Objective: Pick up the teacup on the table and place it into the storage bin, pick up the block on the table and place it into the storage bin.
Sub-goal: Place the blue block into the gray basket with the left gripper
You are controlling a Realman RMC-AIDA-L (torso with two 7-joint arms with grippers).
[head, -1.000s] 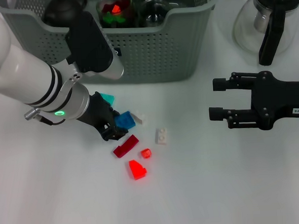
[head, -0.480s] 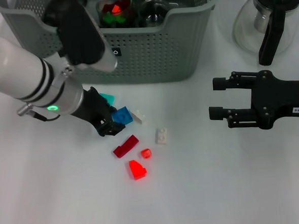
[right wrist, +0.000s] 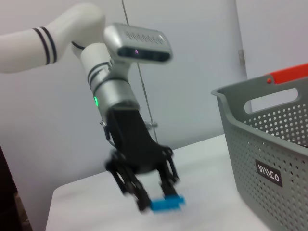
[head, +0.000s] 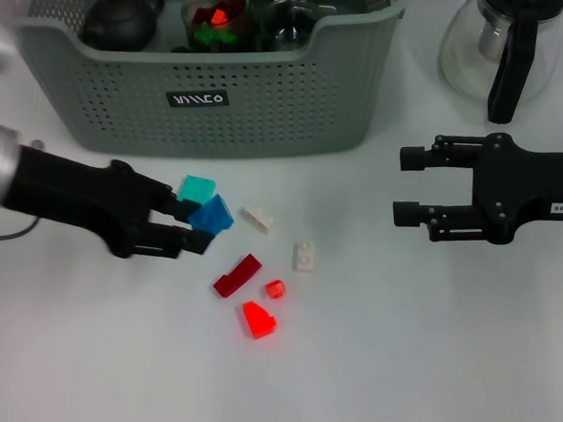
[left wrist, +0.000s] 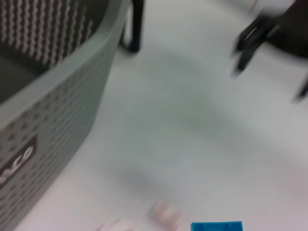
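1. White table (head: 443, 354) filling the head view, storage bin (head: 255, 98) across the upper left, loose blocks scattered at centre.
2. Left gripper (head: 195, 228) at centre-left, pinching the blue block (head: 211, 215), lifted well off the table by the look of it.
3. Block step in hand; next likely a lift over the bin's near wall, then release.
4. Long axis of the block roughly level, running upper-left to lower-right.
5. Right gripper (head: 401, 186) spread, idle at right.
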